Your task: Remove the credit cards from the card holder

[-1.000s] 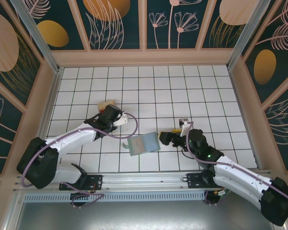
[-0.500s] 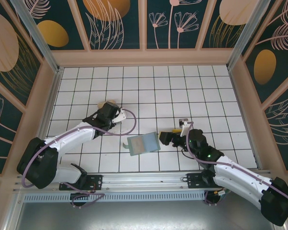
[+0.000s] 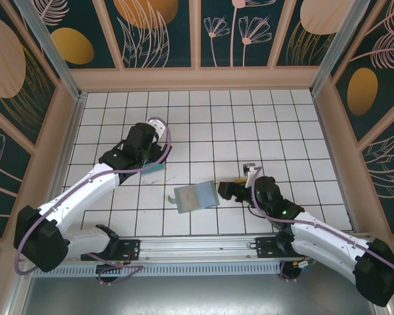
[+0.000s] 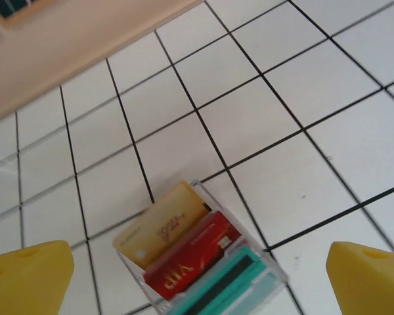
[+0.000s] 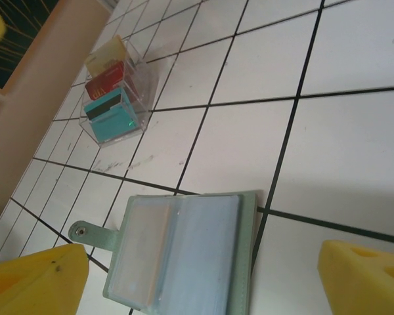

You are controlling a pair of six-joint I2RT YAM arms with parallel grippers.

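Yellow left fingers (image 4: pixel 27 279) had lifted off clear box (image 5: pixel 144 82) since second earlier, now spread wide above it, empty. Grey-green card holder (image 5: pixel 184 252) unmoved, open flat on tabletop (image 3: pixel 249 118). Box held three credit cards (image 4: pixel 190 257) on edge: tan, red, teal. Right fingers (image 5: pixel 362 274) spread, empty, flanking holder.

Bright, even, diffuse light; shadows faint and soft. Left wrist view is sharp ahead of the left claw (image 4: pixel 197 279). Its yellow fingertips (image 4: pixel 29 279) blur at the corners.
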